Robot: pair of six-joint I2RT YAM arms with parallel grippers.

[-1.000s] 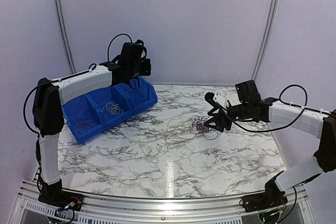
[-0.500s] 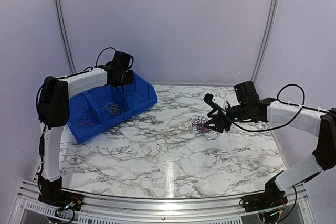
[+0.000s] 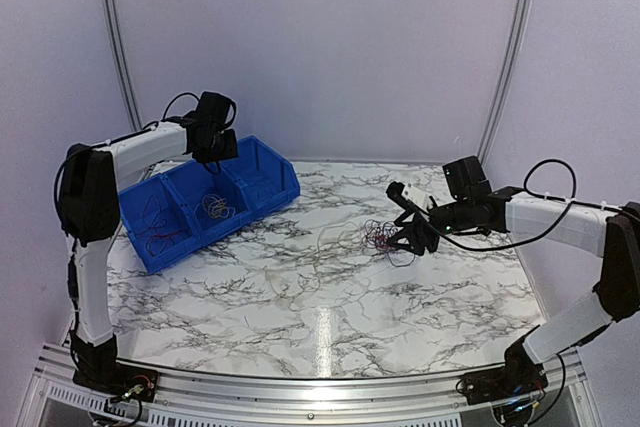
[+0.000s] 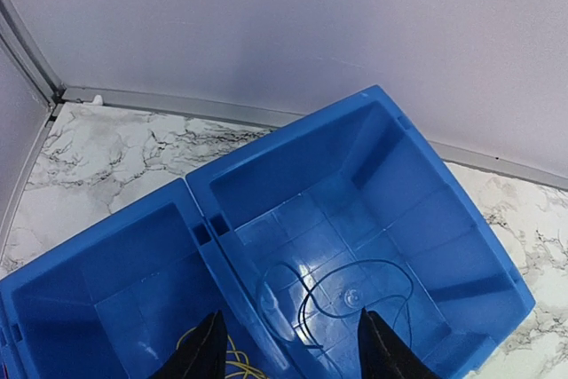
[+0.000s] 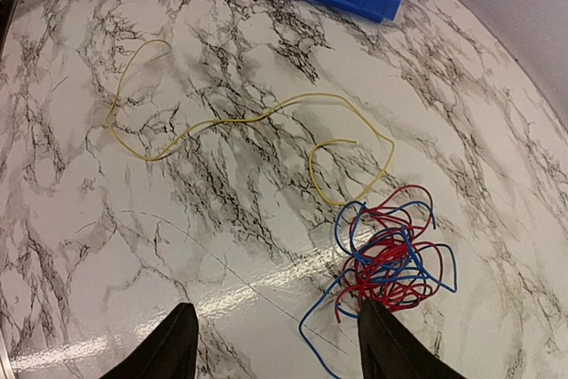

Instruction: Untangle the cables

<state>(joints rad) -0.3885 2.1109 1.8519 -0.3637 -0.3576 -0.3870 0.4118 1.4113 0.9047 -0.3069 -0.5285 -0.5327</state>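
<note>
Two arms share one marble table, and every place below is given from the blue bin at its far left. Farthest entry: the right gripper, low over the marble well to the right of the bin, its claw spread apart with nothing in it. Next, between that gripper and the bin, the red and blue tangle of cables lies in a loose knot flat on the marble, clear of the fingertips. Closer to the bin lies the yellow strand, a single cable in long open curves. One end curls just beside the tangle, and whether they touch cannot be told. The bin itself has three compartments in a row. The leftmost holds a few thin wires, reddish as far as can be seen. The middle one holds a yellow clump, and the rightmost a single blue loop on its floor. The left gripper hangs above the bin's middle compartment, claw parted and gripping nothing. Behind the bin stands a pale wall.
</note>
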